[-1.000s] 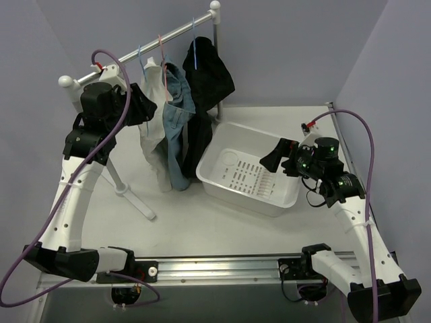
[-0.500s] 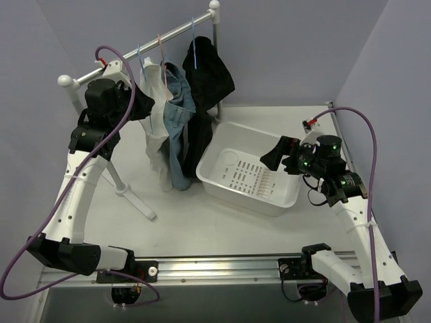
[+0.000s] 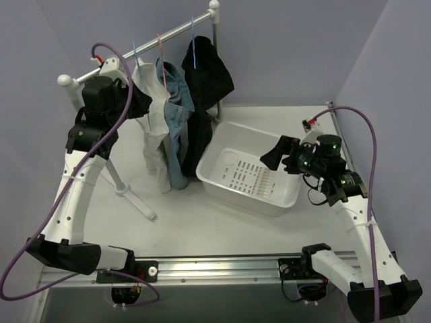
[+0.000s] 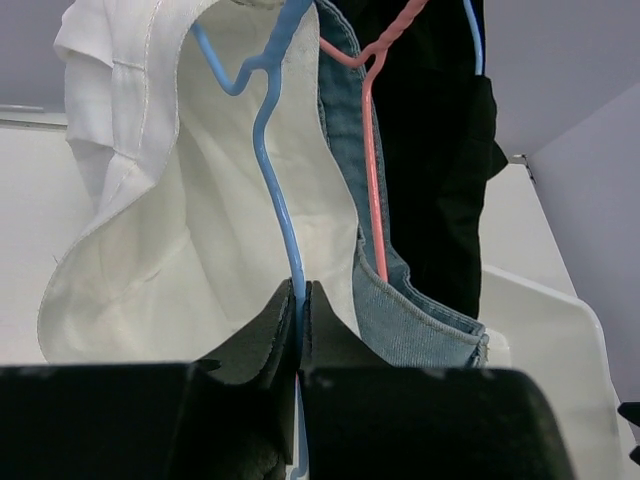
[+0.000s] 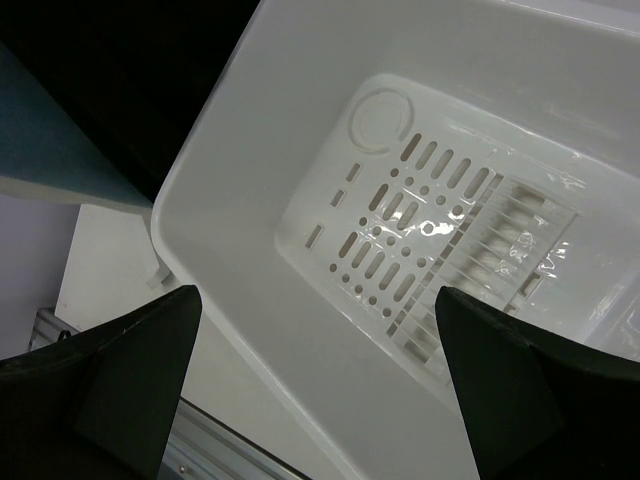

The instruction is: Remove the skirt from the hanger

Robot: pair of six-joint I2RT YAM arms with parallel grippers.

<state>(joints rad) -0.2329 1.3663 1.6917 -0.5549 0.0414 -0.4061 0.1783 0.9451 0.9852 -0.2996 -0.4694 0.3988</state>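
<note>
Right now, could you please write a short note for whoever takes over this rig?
Left gripper: fingers shut on the white garment's blue hanger, not the skirt's.
Right gripper: open, above the white tub.
Black skirt hangs on the second blue hanger at the rail's right end.
Done: nothing yet. Left: take the skirt off its hanger.

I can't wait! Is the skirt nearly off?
Nothing done: the black skirt hangs on its hanger on the rail. In hand: the left gripper pinches the other blue hanger, inside the white garment; the right gripper is open, facing the tub. Left: freeing the skirt.
</note>
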